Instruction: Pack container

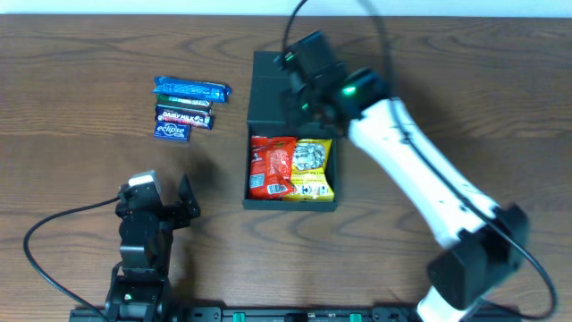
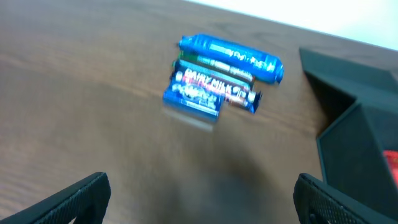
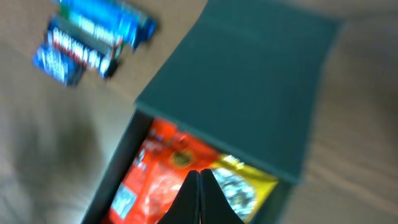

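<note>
Near edge of the bench (image 1: 71, 54), left side: the left gripper (image 2: 203, 204) hovers low over bare wood, jaws spread wide with nothing between them. From its wrist view only the two dark fingertips (image 2: 74, 198) show at the bottom corners.

Moving in to the middle of the bench, there's the container (image 1: 266, 94), the dark matte box, with its flap lid thrown open and lying flat toward the far edge. Inside, two packets lie flat and touching: a red packet (image 1: 271, 165) on the left, a yellow packet (image 1: 313, 168) on the right. Together they fill most of the tray.

Over the box comes the right arm, reaching in from the near right corner. The right gripper (image 3: 199, 182) is clenched tight, fingers pressed together and gripping nothing. Its tip hangs above the packets close to the hinge line; it does not touch them.

Farther off toward the far left corner, well apart from the box, four snacks lie in a tight row: a small blue packet (image 1: 172, 131) nearest, a Dairy Milk bar (image 1: 183, 117) next, then a green bar, and a long blue bar (image 1: 190, 88) farthest.
</note>
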You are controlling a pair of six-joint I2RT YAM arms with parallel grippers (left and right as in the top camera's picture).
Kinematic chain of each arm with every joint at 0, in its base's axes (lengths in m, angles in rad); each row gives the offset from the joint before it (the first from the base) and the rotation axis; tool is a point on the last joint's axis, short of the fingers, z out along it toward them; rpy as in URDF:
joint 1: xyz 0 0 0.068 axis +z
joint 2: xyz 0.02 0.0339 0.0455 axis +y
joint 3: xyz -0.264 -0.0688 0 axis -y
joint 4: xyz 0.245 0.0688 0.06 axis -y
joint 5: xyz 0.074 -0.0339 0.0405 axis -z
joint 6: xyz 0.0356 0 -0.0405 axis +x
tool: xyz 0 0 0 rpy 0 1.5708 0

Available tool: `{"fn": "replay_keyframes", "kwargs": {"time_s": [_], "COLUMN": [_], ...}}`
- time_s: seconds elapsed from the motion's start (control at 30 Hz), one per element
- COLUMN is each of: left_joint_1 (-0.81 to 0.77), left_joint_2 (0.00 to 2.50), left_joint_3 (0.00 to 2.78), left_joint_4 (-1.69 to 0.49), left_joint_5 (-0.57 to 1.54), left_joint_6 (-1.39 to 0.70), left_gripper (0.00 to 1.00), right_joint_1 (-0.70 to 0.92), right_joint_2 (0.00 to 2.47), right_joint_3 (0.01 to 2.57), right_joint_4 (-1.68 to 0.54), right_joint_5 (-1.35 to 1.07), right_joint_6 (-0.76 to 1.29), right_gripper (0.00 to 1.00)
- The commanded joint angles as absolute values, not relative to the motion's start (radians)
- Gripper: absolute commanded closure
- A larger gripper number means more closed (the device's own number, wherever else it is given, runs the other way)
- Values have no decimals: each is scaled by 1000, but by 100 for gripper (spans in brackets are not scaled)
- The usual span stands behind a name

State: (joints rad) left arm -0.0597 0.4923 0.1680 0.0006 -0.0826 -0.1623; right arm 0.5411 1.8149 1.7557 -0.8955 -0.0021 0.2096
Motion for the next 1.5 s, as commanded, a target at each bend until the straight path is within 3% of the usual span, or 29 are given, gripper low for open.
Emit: {"fn": "replay_keyframes", "kwargs": {"time_s": [0.0, 0.03, 0.13, 0.2, 0.27, 0.33, 0.63, 0.87, 1.1, 1.47], "left_joint_1": [-57, -57, -57, -57, -57, -57, -57, -51, -61, -62], "left_joint_2": [514, 533, 678, 785, 947, 1088, 1707, 2054, 2119, 2119], "left_joint_3": [244, 263, 401, 495, 641, 773, 1448, 1864, 1898, 1898], "left_joint_4": [-1, -10, -93, -138, -201, -258, -474, -636, -629, -639], "left_joint_5": [-99, -105, -109, -116, -115, -114, -115, -30, 367, 438], "left_joint_6": [-100, -100, -32, -2, 1, -9, -214, -395, -397, -501], "left_gripper": [5, 5, 5, 5, 5, 5, 5, 5, 5, 5], "right_joint_1": [454, 427, 324, 282, 243, 221, 174, 130, 98, 99], "right_joint_2": [1769, 1761, 1742, 1739, 1739, 1739, 1739, 1739, 1739, 1739], "right_joint_3": [1765, 1765, 1765, 1765, 1765, 1765, 1765, 1765, 1765, 1765], "right_joint_4": [-898, -898, -897, -892, -886, -886, -870, -841, -836, -838], "right_joint_5": [-5, -28, -93, -99, -106, -105, -104, -102, -102, -107], "right_joint_6": [186, 186, 186, 186, 186, 186, 157, 147, 147, 149], "right_gripper": [99, 98, 68, 58, 38, 29, 19, 14, 7, 5]}}
